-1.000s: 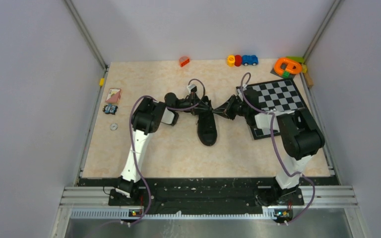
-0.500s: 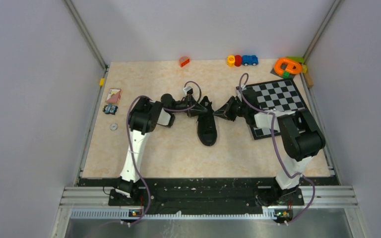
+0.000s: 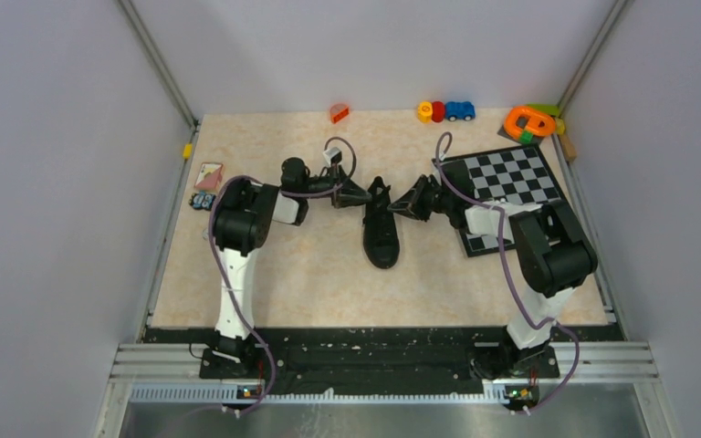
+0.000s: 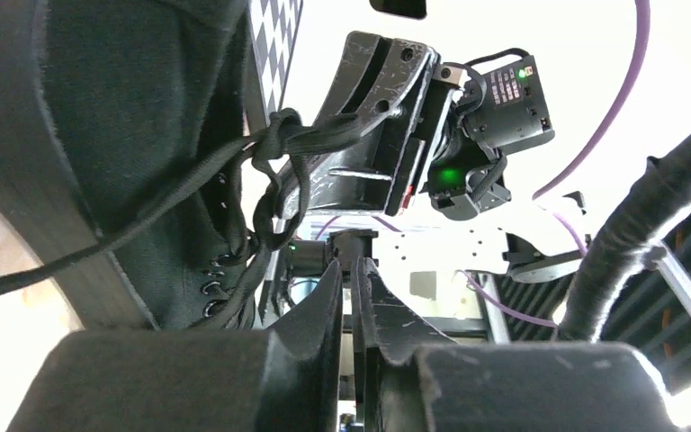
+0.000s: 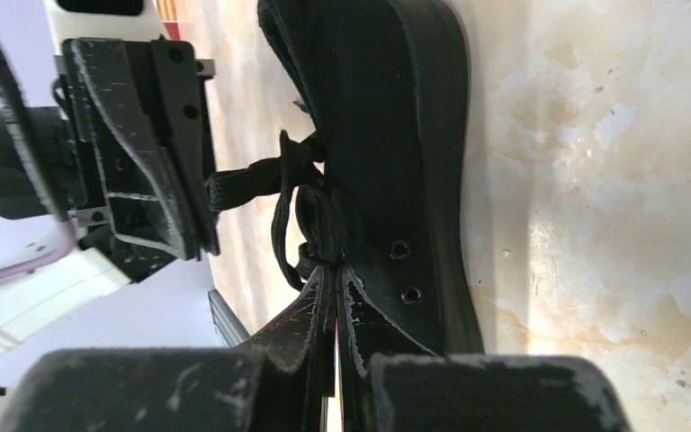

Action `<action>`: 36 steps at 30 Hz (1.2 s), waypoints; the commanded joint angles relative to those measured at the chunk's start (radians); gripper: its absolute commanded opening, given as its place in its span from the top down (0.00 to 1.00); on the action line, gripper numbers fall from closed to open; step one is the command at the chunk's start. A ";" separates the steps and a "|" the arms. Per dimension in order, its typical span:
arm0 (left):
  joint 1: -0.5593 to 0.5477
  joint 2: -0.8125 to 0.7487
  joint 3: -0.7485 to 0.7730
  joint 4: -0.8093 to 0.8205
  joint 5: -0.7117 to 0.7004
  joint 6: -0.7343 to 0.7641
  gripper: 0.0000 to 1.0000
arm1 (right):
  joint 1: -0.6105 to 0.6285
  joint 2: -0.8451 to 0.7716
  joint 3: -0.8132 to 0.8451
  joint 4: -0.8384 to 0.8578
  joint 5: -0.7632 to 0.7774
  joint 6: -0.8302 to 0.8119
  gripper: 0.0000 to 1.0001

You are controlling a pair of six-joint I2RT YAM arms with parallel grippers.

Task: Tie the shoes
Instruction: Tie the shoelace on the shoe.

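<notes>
Right in the middle of the tan table (image 3: 310,274) lies a black low-top sneaker (image 3: 382,239). In the top view it stretches from 12 o'clock to 6 o'clock. Its thin black laces (image 5: 299,193) bunch up at the 12 o'clock end of the shoe.

The left gripper (image 3: 361,195) sits at the shoe's 10 o'clock side. Its fingers are nearly shut, with no lace between them. The right gripper (image 3: 396,206) sits at the 2 o'clock side, just beside the shoe. Its fingers are squeezed tight, on a bunch of lace close to the eyelets. The two grippers face each other across that end of the shoe.

A black-and-white checkered board (image 3: 509,182) lies at 2 o'clock from the shoe, next to the right arm. Along the 12 o'clock edge of the table are a small orange-red block (image 3: 339,113), a yellow, red and blue toy train (image 3: 445,111) and an orange ring toy (image 3: 529,120). At 9 o'clock, near the left edge, lie a small picture card (image 3: 208,175), a little blue thing (image 3: 204,202) and a small round washer (image 3: 209,234).
</notes>
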 commanded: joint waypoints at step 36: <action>-0.230 -0.169 0.739 -1.813 -0.711 1.423 0.36 | 0.030 -0.005 0.048 0.027 -0.032 -0.025 1.00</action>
